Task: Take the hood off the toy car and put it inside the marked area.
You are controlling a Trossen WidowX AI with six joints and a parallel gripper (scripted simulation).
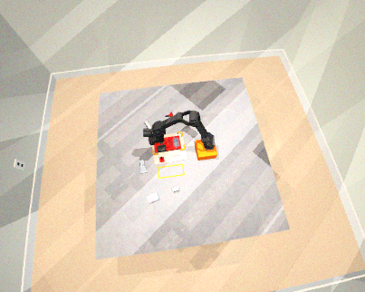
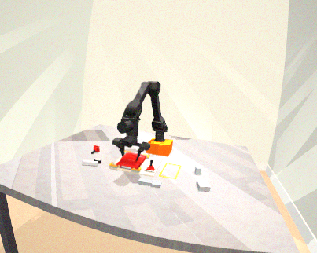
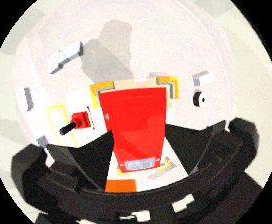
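While the red hood [image 2: 130, 160] sits on the toy car [image 2: 128, 165], your gripper [image 2: 130, 153] is clamped across it, one dark fingertip at each side edge, the jaws standing fairly wide because the panel is wide. In the wrist view the hood [image 3: 136, 124] fills the middle of the frame, a flat red sheet between the two black finger arcs, with the car's yellow corners [image 3: 168, 83] showing just past its far edge. You can see the car resting on a white base plate [image 2: 154, 166], which also carries one small red-and-black part [image 2: 149, 168] just beside the car.

Next to that plate lies the marked area [image 2: 170, 171], a single yellow-outlined rectangle with nothing inside it. Around it you can count four loose white or grey blocks on the table [image 2: 226, 204]: one long [image 2: 149, 182], one small [image 2: 198, 170], one wider [image 2: 203, 185], and one with a black end [image 2: 91, 162]. One small red piece [image 2: 95, 148] stands apart near that last block.

Your arm [image 2: 144, 106] rises from its orange base [image 2: 160, 147], bends sharply at the elbow high up, and drops the wrist almost straight down over the car.
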